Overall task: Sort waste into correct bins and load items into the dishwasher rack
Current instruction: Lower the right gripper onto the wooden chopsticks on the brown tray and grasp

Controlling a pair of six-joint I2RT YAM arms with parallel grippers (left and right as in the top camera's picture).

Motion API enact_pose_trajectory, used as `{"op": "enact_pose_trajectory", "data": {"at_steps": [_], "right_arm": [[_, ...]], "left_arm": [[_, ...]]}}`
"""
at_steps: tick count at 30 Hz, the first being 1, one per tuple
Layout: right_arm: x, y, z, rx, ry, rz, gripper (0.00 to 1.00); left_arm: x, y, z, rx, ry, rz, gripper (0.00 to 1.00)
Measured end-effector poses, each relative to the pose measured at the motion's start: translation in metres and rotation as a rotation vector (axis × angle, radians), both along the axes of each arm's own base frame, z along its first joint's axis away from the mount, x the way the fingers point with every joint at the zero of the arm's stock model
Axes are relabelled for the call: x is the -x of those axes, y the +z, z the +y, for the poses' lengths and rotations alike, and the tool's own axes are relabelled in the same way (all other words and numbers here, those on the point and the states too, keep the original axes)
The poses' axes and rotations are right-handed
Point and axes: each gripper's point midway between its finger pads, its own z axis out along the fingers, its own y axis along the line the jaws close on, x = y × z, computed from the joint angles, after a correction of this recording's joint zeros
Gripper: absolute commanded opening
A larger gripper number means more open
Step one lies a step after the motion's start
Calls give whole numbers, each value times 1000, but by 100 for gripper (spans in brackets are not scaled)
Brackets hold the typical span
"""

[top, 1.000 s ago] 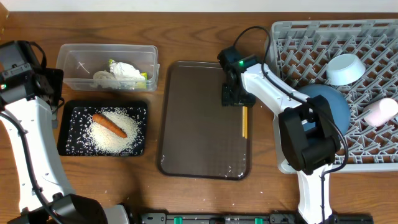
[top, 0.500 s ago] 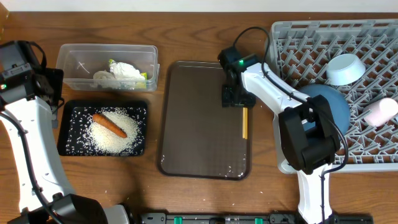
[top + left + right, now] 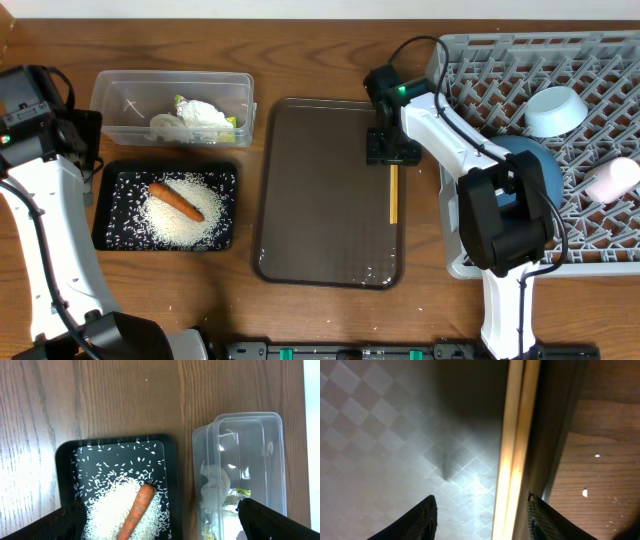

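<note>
Hovering at the right edge of the brown serving tray (image 3: 320,200), the right gripper (image 3: 391,153) sits over the far end of the wooden chopsticks (image 3: 393,197), which lie along that edge, as seen from overhead. Beside it, the grey dishwasher rack (image 3: 480,70) holds the dark-blue bowl (image 3: 545,165), the light-blue bowl (image 3: 556,110) and the small pink cup (image 3: 612,180). At left, the clear tub (image 3: 170,78) contains the crumpled wrapper (image 3: 200,115), and the black tray (image 3: 100,215) just below it carries the carrot (image 3: 177,200) on a heap of rice (image 3: 185,222). From the left wrist, the left gripper (image 3: 162,527) hangs above tray and tub, its fingers (image 3: 272,520) spread wide and holding nothing. From the right wrist, the right gripper's jaws stand partly apart astride the chopsticks, which run between the fingertips (image 3: 415,520) on the tray's patterned floor, nearer the right-hand finger and not clamped.
</note>
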Motion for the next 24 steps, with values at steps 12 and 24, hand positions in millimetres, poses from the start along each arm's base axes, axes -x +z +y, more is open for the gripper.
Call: {"op": "enact_pose_trajectory", "data": {"at_steps": [12, 24], "right_arm": [[2, 0, 21, -26, 40, -23, 56], [3, -5, 17, -15, 37, -20, 57]], "left_arm": [[0, 0, 0, 0, 0, 0, 99], [0, 0, 0, 0, 0, 0, 99]]}}
